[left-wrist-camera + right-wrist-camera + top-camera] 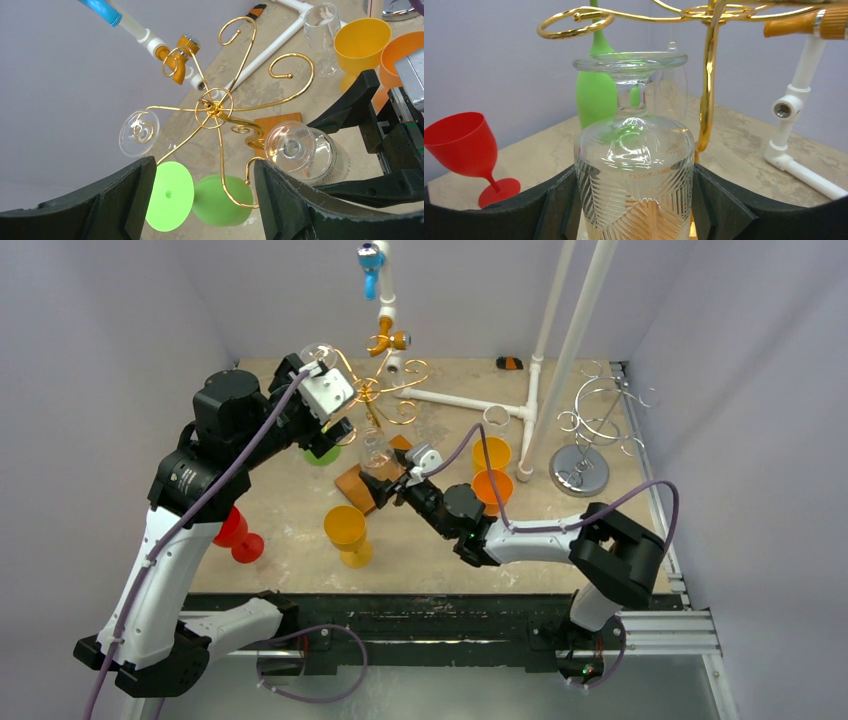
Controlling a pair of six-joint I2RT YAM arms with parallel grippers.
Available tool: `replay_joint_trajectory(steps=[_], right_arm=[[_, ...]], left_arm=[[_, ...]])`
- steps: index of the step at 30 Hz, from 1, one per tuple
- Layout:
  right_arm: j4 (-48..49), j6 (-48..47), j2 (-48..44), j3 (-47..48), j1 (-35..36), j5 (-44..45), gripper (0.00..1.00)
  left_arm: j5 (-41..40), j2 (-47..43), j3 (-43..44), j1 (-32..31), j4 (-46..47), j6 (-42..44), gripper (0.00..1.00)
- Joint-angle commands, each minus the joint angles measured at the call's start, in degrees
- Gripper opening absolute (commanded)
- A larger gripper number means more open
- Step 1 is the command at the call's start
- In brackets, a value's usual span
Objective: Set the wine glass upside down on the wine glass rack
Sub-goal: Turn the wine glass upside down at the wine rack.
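The gold wine glass rack [375, 390] [215, 107] [706, 75] stands at the back middle of the table. My right gripper [388, 480] [634, 200] is shut on the bowl of a clear patterned wine glass [376, 450] [305, 152] [634, 165]. The glass is upside down, its foot just under a gold hook arm. My left gripper [330, 432] [200, 200] is open above the rack's left side. A green glass [322, 453] [170, 192] [596, 95] hangs upside down from the rack below its jaws, untouched. A second clear glass [139, 132] hangs on another arm.
A red glass [235, 535] and a yellow glass [347, 530] stand near the front. Yellow and orange cups [491, 470] and a clear glass [497, 420] sit by the white pipe frame [540, 370]. A silver rack [590, 430] stands at the right.
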Motion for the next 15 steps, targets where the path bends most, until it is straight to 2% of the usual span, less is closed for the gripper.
replay_joint_trajectory(steps=[1, 15], right_arm=[[14.7, -4.53, -0.51, 2.68, 0.0, 3.46, 0.12], [18.83, -5.12, 4.52, 7.05, 0.0, 3.29, 0.12]], left_arm=[[-2.73, -0.24, 1.13, -0.09, -0.01, -0.57, 0.76], [-2.43, -0.09, 0.97, -0.09, 0.36, -0.85, 0.75]])
